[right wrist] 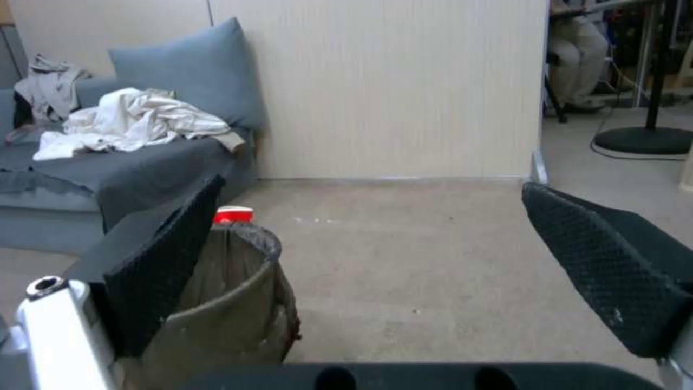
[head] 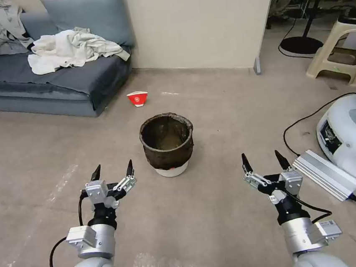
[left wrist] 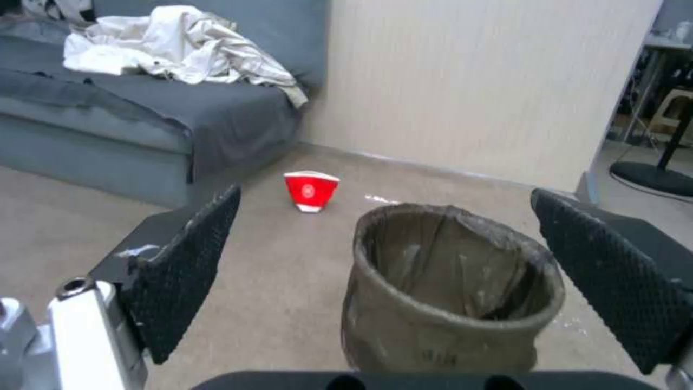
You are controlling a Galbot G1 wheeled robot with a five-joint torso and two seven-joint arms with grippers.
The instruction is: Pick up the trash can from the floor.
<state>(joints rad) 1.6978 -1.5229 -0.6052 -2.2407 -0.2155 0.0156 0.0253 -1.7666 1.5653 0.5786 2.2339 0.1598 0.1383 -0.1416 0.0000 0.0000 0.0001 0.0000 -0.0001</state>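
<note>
Head view shows your left claw [head: 112,170] and right claw [head: 263,161] spread wide, flanking the round white bag-lined plastic trash can [head: 167,145] — upright on the beige-grey floor [head: 219,213], untouched.

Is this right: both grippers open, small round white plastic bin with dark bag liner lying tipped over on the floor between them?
Not quite: in the head view the white plastic bin stands upright on the floor. The left gripper and right gripper are open, either side of it.
</note>
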